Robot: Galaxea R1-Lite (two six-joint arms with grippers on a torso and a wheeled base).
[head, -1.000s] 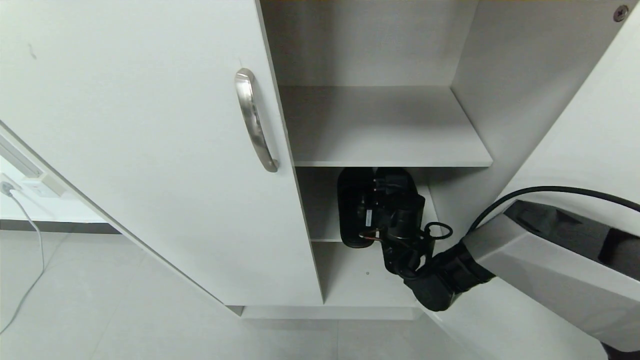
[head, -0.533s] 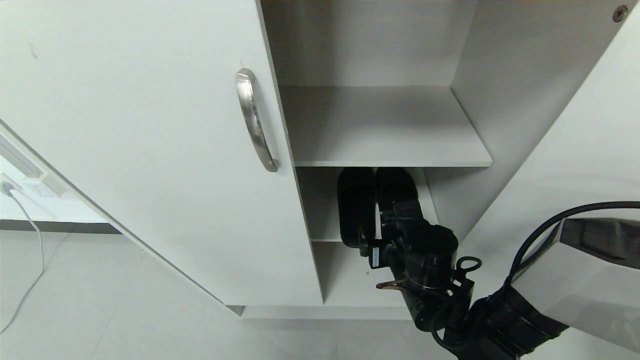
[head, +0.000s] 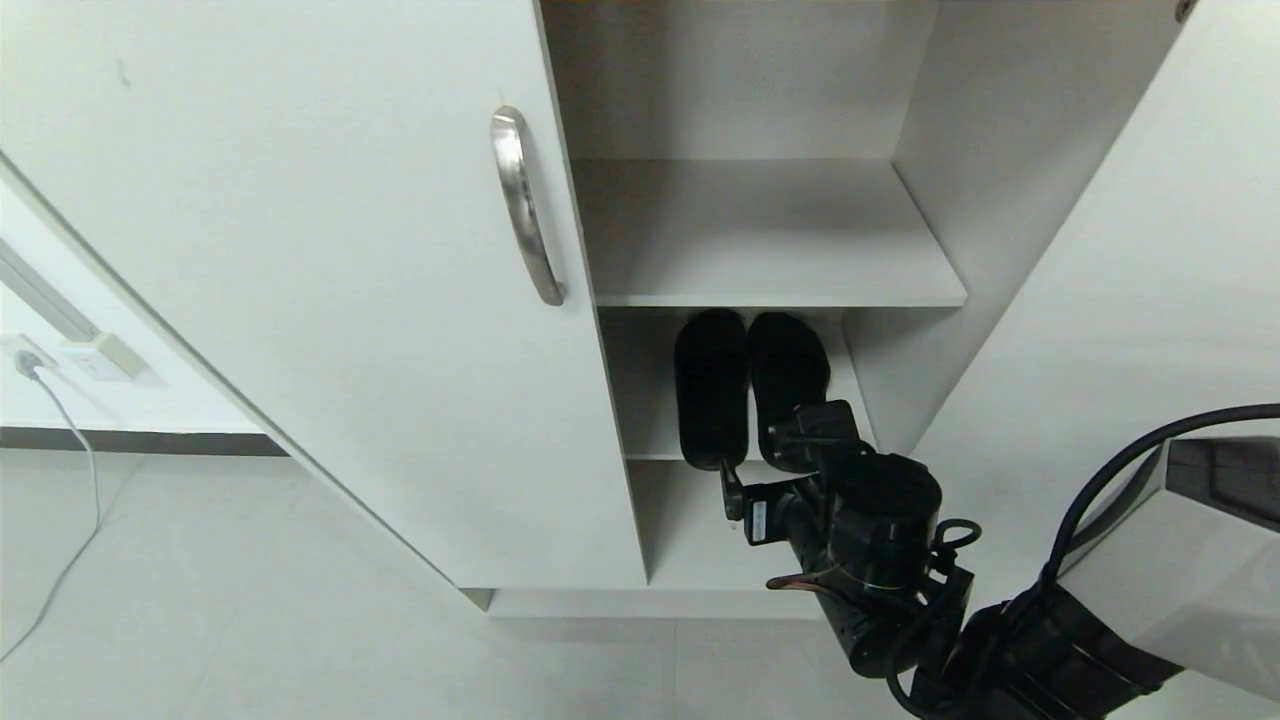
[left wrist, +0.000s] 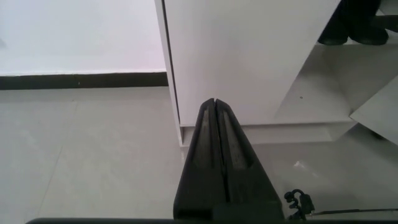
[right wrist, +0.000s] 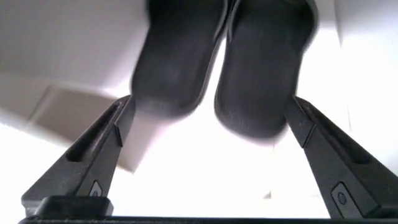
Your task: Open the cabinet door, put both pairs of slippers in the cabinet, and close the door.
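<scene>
Backing off the black rubber slippers (head: 712, 385) on the white cabinet shelf (head: 645, 432), right claw (head: 780, 455) gapes apart; left claw (left wrist: 214, 103) presses together.

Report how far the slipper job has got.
Done: right cabinet door stands open; one black pair of slippers lies on the middle shelf. In hand: nothing, the right hand is open just before them. Left: second pair, then closing the door.

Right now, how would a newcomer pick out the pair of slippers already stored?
Find the white cabinet, open to the right of the door with the metal handle. Below the bare upper shelf, on the next shelf down, lie the black slippers side by side, the only dark shapes resting on the white shelves.
</scene>
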